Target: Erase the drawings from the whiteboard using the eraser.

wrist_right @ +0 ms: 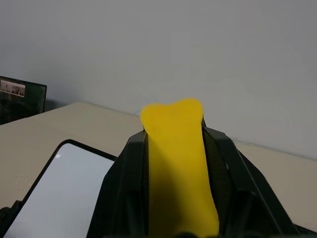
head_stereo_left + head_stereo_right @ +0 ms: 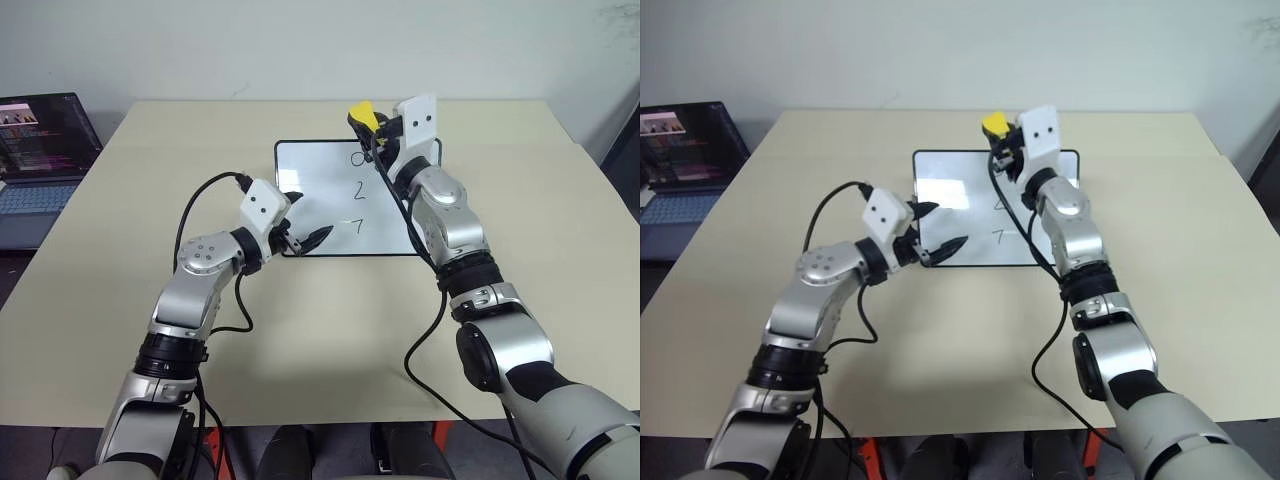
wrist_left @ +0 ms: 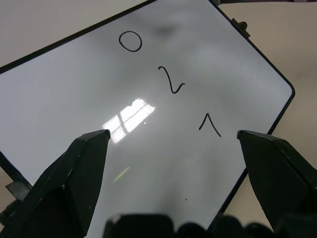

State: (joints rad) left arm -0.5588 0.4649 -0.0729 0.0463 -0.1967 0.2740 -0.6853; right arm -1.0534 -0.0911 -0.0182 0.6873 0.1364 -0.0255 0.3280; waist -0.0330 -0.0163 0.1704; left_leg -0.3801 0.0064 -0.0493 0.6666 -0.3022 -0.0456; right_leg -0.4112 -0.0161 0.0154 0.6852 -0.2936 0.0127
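Flat on the beige surface [image 2: 330,350] lies the whiteboard [image 2: 315,190], its black frame enclosing three drawings [image 2: 357,191] stacked in a column on the white: a "0" nearest the far edge, a "2" in the middle and a "7" nearest the robot, all intact and unsmudged. In the left wrist view the same marks [image 3: 171,82] sit toward one side of the glossy board [image 3: 74,94], which carries a bright window reflection. The eraser [image 2: 362,113], a yellow block, is off the surface, clamped between the two black fingers of the right hand [image 2: 370,125]; it is held up over the board's far edge, just beyond the "0" and not touching the white. The right wrist view shows the yellow block [image 1: 178,163] squeezed tightly between both fingers, with a corner of the board [image 1: 54,193] below it. The left hand [image 2: 305,225] hovers at the board's near left corner with its fingers spread wide and holding nothing, well apart from the eraser and just beside the "7". A laptop [image 2: 40,150] with a lit screen stands off the surface's left side.
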